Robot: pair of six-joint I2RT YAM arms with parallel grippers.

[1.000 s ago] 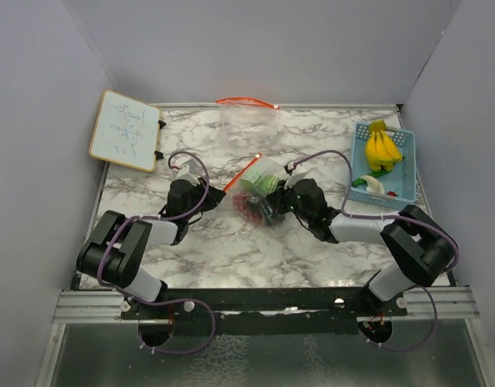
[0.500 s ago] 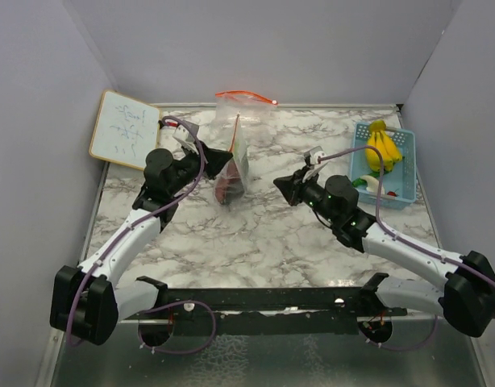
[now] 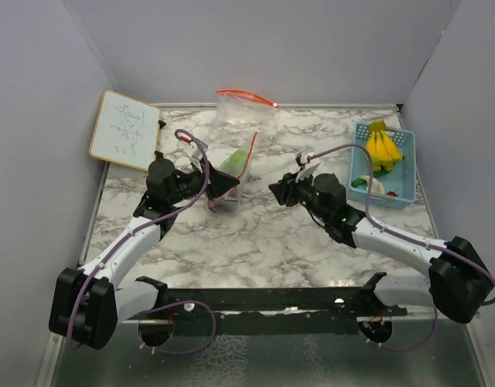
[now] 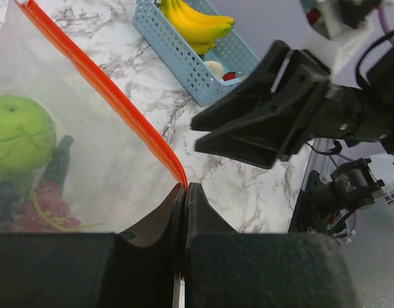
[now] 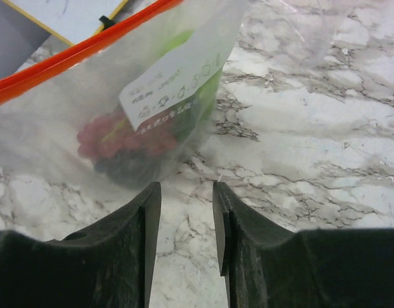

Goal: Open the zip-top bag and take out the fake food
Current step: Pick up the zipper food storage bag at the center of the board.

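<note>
Both grippers are facing the soft, slippery zip-top bag (image 4: 88, 160): my left gripper (image 4: 185, 192) is pinching its stiffer orange zip strip (image 4: 113, 102), my right gripper (image 5: 186, 199) is hanging open, empty.

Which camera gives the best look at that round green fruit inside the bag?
Left wrist view: the green fruit sits close and sharp through the zip-top bag. The right wrist view shows only green blur behind the label; the top view, a pale smudge.

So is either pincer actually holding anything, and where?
The left pincer pinches the zip-top bag at the end of its orange zip strip. The right pincer is open, holding nothing.
</note>
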